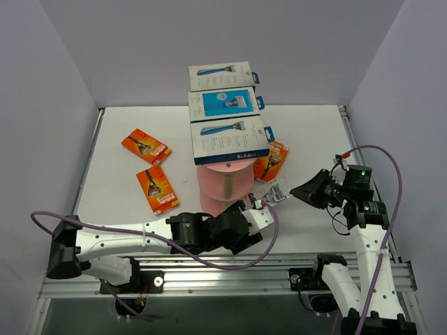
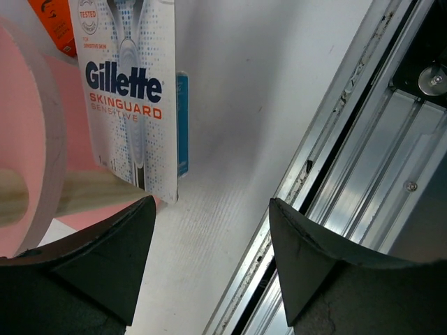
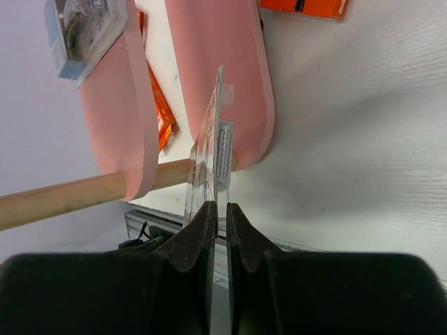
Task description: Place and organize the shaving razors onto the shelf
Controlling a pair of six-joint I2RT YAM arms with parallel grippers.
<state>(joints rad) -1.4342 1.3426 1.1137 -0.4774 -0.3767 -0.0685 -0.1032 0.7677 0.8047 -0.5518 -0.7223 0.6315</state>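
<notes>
Shelf: I see a pink plastic tiered shelf [image 1: 209,185], beige wooden post [image 3: 63,197].
Boxes: flat white-and-blue cardboard razor boxes [image 1: 229,139].
Cards: flat orange blister cards [image 1: 157,190].

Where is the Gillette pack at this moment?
In the top view, the Gillette pack is held by the right end effector, just right of the pink shelf.

Three white-and-blue razor boxes [image 1: 230,139] lay side by side along the top tier of the pink shelf [image 1: 209,183], two orange razor cards [image 1: 146,145] lay flat well to its left, a third orange card [image 1: 271,162] lay just right of it, and a Gillette blister pack [image 1: 269,194] was held in the right gripper beside the lower tiers.
</notes>
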